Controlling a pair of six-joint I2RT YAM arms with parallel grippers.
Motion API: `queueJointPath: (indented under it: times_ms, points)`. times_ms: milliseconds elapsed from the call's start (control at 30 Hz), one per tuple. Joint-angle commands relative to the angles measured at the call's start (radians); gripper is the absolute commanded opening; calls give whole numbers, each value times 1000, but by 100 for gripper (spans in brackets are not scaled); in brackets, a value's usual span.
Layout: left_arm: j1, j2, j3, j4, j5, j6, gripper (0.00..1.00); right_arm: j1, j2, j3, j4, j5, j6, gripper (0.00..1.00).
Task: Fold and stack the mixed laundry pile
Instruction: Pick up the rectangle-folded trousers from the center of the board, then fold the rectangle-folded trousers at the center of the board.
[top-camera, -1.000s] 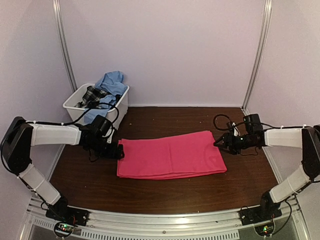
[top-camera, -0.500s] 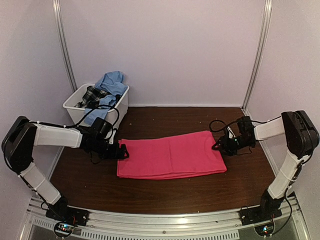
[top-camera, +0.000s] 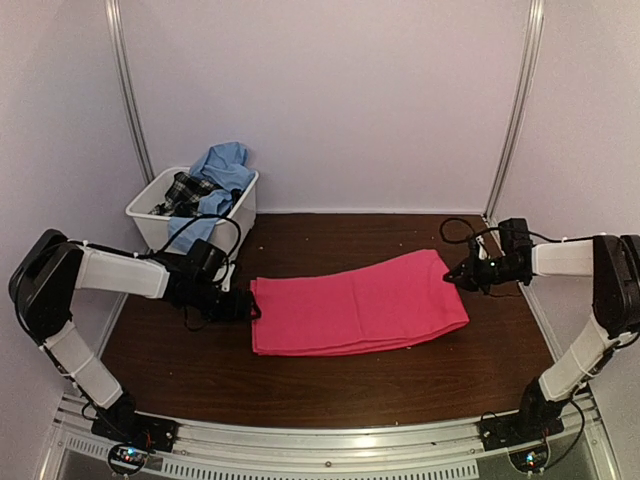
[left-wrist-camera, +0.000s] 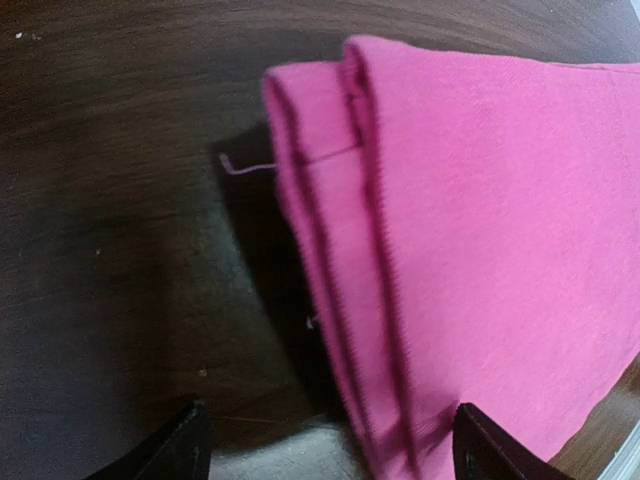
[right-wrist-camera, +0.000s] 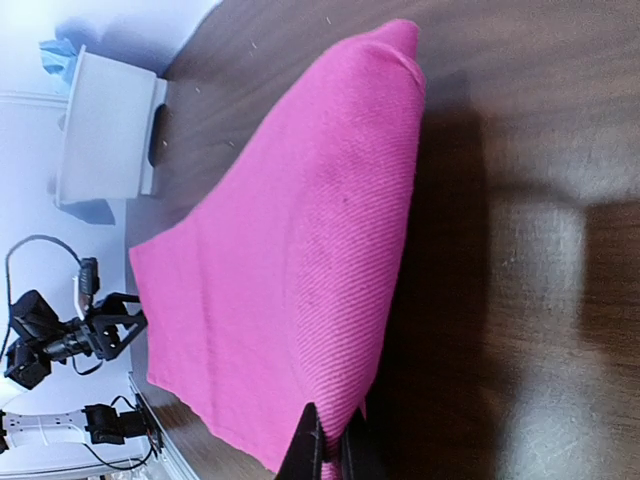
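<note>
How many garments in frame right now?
3: pink cloth folded on the table; light blue shirt and plaid garment in the white tub. More may be buried in the tub.

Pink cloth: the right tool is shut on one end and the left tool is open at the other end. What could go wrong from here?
1. The right tool pinches only a thin edge of the pink cloth; a pull might drag the cloth or open its folded layers.
2. The left tool stands open at several stacked edges, so closing may catch only some layers.
</note>
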Motion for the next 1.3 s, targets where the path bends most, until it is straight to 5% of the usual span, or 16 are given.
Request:
queueJointPath:
  times_ms: [0,633,1000,1267]
  points:
    - [-20,-2,-12,66,26,-23,85,-55,-107,98,-98,-13,-30,0]
    - [-156,203,-49,635,174,-322,75,105,-162,217,-78,-44,96,0]
    - [-163,329,-49,799,207,-410,20,280,-73,321,13,-10,200,0]
    - [-175,352,-44,804,215,-414,10,460,98,425,142,17,285,0]
